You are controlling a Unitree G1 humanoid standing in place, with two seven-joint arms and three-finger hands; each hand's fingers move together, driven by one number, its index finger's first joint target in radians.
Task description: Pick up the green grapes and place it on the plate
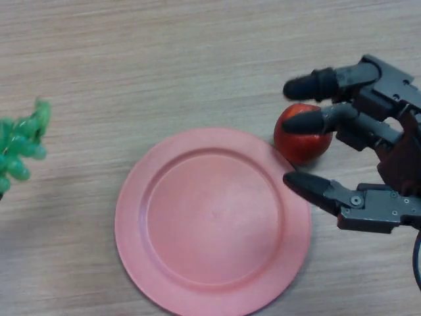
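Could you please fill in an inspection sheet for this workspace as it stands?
Surface: wooden table, light grain.
Job's things: green grapes at the left edge, partly cut off; pink plate in the middle, nothing on it.
Clutter: red apple just off the plate's right rim.
Hands: right hand beside the apple, fingers straight, one lying across the apple's top, thumb near the plate's rim; left hand not in view.
Cables: a black one at the right edge, below the right hand.
Surroundings: nothing seen beyond the table.
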